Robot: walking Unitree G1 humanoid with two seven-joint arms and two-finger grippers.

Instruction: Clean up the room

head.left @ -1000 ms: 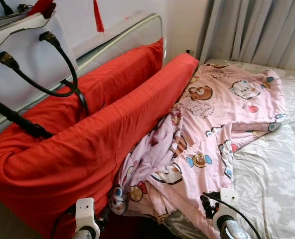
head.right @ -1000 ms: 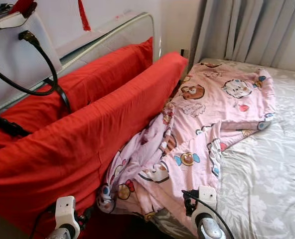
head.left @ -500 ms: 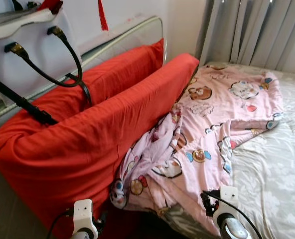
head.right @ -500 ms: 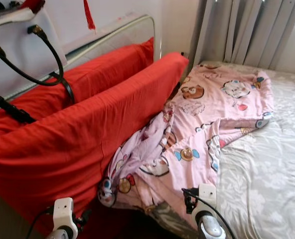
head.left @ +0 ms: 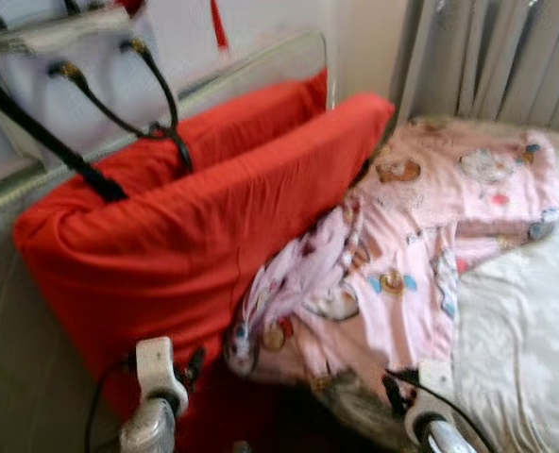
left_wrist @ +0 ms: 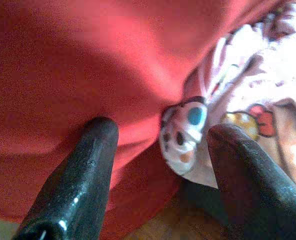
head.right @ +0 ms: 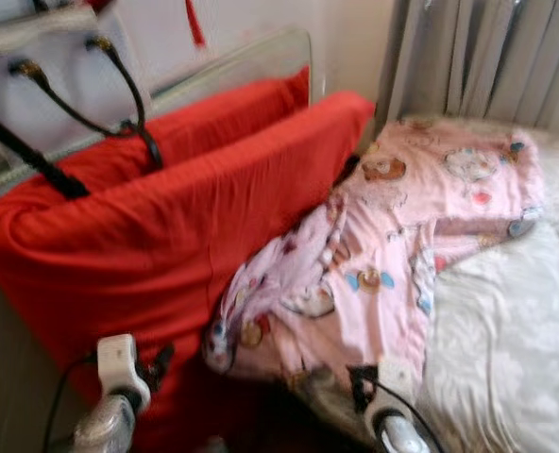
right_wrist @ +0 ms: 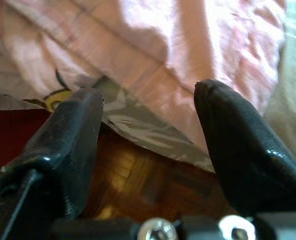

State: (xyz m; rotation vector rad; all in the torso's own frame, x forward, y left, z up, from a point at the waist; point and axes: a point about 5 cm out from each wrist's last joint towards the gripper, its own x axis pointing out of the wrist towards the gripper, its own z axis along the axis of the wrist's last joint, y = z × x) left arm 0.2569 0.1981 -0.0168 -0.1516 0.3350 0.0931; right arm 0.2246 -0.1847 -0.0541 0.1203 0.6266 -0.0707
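Note:
A pink cartoon-print blanket (head.left: 421,245) lies crumpled across the bed, its corner hanging off the near edge beside a long red pillow (head.left: 194,245). The pillow (head.left: 232,127) is folded, and its back half leans against the headboard. My left gripper (left_wrist: 160,165) is open, low before the red pillow (left_wrist: 78,65) and the blanket's hanging corner (left_wrist: 185,127), holding nothing. My right gripper (right_wrist: 148,135) is open too, just off the bed edge under the blanket's (right_wrist: 188,55) hem, with wooden floor (right_wrist: 148,185) below. Both wrists (head.left: 157,377) (head.left: 431,425) show low in the eye views.
A white handbag (head.left: 81,85) with black handles rests on the headboard rail (head.left: 261,66) at the left. The grey-white bed sheet (head.left: 525,349) spreads to the right. Grey curtains (head.left: 506,57) hang behind the bed. The views are blurred.
The camera has shifted, so the scene slid right and slightly up and blurred. Both wrists stay low at the frame's bottom; the bedding has not moved.

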